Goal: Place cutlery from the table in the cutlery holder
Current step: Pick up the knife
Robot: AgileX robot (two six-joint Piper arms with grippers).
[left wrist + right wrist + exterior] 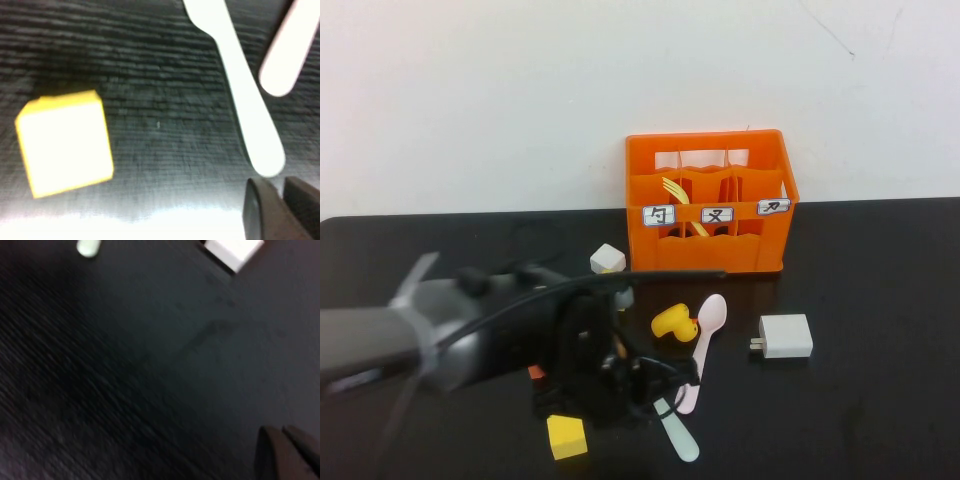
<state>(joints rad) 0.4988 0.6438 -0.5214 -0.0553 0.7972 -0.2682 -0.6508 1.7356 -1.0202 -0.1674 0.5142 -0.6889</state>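
**A:** What could go wrong from here?

**B:** The left end effector (pixel 281 192) hangs low over the table (pixel 880 420), its fingers all but together and clamped on nothing. The knife (pixel 235 85) lies flat with its rounded handle end just ahead of the tips. If the fingers do not spread before going down, I think they will push the knife away instead of straddling it.

**A:** Anything else at risk?

**B:** The spoon (pixel 287 55) lies just past the knife, near it but apart, so a shove could knock the two together. The yellow cube (pixel 65 142) sits off to the other side, well apart.

**A:** And room to move?

**B:** The cutlery holder (pixel 715 255) stands far beyond the end effector, against the table's back edge. The fork (pixel 674 189) is already inside. The duck toy (pixel 672 322) and a white cube (pixel 607 258) lie between, so the carry needs height. The holder's dividers leave narrow slots.

**A:** The other arm?

**B:** The right end effector (pixel 287 450) is closed and empty over bare table, with a white adapter (pixel 232 252) well ahead of it.
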